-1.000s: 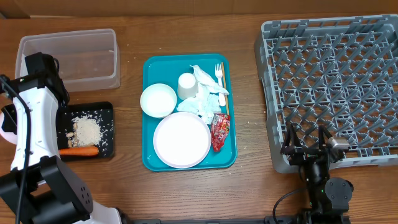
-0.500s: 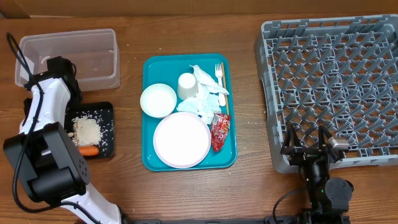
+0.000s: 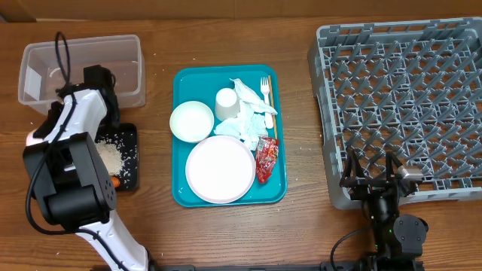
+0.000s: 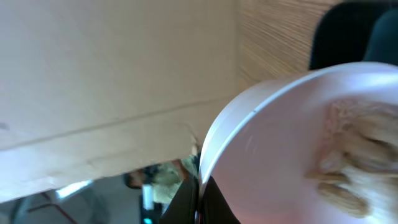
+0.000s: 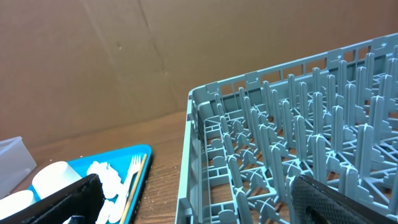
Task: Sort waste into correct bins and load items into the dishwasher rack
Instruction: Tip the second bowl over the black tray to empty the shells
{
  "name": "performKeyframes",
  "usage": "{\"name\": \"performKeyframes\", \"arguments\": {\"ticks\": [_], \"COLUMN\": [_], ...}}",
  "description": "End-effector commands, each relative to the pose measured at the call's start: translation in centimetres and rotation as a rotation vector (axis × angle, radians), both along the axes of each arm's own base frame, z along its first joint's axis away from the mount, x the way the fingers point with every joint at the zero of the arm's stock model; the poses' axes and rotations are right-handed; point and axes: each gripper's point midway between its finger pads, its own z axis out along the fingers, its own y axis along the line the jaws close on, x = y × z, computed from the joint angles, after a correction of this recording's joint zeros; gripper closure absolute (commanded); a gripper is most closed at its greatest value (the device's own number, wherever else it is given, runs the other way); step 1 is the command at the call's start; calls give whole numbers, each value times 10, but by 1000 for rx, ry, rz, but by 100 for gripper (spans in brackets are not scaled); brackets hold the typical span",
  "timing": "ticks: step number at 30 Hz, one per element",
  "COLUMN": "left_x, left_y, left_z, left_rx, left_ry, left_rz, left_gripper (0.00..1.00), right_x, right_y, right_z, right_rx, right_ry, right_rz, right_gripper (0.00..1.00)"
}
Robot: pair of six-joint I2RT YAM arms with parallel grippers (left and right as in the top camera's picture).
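At the far left the clear tub point(image 3: 45, 68) stands close to the table's point(image 3: 154, 226) back edge; the middle of its near edge is covered by the left arm point(image 3: 79, 120). The arm reaches in from the near edge across the black tray point(image 3: 129, 162) and hides the tray's left half; only a patch of rice point(image 3: 113, 156) and an orange tip of the carrot point(image 3: 117, 181) show. From above the left gripper point(image 4: 200, 202) is lost under the arm; the wrist view shows it clenched on the rim of the scrap bowl point(image 4: 273, 124), which is tilted, with blurred beige scraps point(image 4: 354, 155) inside; what lies beneath that bowl cannot be made out.

A band of bare wood separates the tub and the black tray from the teal tray point(image 3: 179, 196). On it the empty bowl point(image 3: 191, 121) sits just beside the plate point(image 3: 220, 169); the cup point(image 3: 227, 103) stands against the napkins point(image 3: 247, 120); the fork point(image 3: 265, 89) and thin stick point(image 3: 275, 120) lie along the right rim; the red wrapper point(image 3: 266, 158) lies at the plate's right edge.

A slightly wider open strip, with a few stray grains point(image 3: 301, 147), runs between the teal tray and the rack point(image 3: 399, 90); the rack is cut off at the right edge of the overhead view. The right gripper point(image 3: 371, 172) sits at the rack's near edge, jaws spread wide, grasping nothing; its arm runs off the bottom of the view.
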Motion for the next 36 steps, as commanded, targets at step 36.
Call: {"name": "performKeyframes", "arguments": {"ticks": [36], "left_x": [11], "left_y": [3], "left_z": [32], "left_rx": [100], "left_ry": [430], "left_rz": [-53], "left_gripper": [96], "right_x": [0], "right_y": [-3], "right_z": [-2], "right_rx": [1], "right_ry": [-1], "right_rz": [-13], "right_gripper": [0]}}
